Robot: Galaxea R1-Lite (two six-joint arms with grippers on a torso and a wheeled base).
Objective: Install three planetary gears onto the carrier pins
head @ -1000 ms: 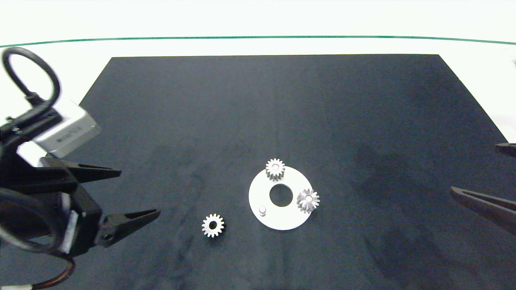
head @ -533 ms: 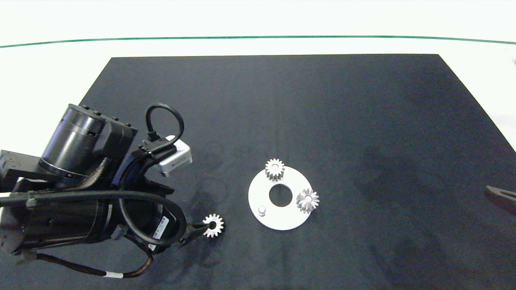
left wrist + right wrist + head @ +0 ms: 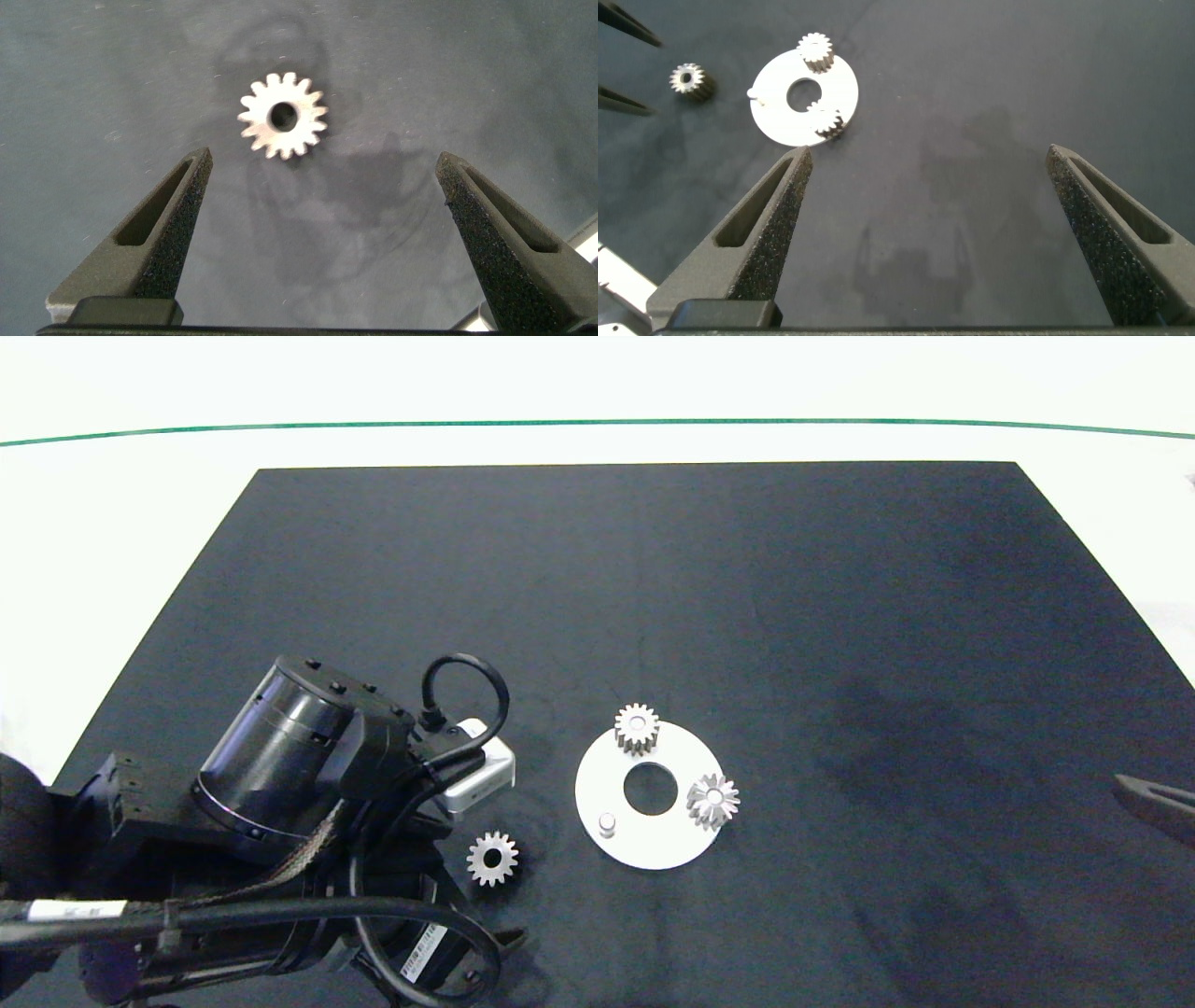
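A black mat (image 3: 653, 616) covers most of the white worktop (image 3: 597, 392). Just below the frame's centre in the head view lies the white disc (image 3: 644, 845). Two gears sit on its pins: one at the disc's upper edge (image 3: 637, 728), one at its right edge (image 3: 713, 801). The third pin (image 3: 607, 823), at the disc's lower left, stands bare.

The loose gear (image 3: 492, 858) lies flat on the mat, just left of the disc and apart from it. The left arm fills the lower left of the frame, its body hiding most of its claw there. In the left wrist view the left claw (image 3: 322, 201) is spread wide, its two fingers (image 3: 168, 224) standing on either side of the loose gear (image 3: 282, 115) without touching it; the gear lies a little beyond the fingertips, nearer one finger than the other.

The right claw (image 3: 924, 196) is released too, fingers wide apart over bare mat, holding nothing. In the head view only one finger tip (image 3: 1158, 803) shows at the right edge, well apart from the disc. Its wrist view shows the disc (image 3: 780, 117) and the loose gear (image 3: 688, 80) in the distance.
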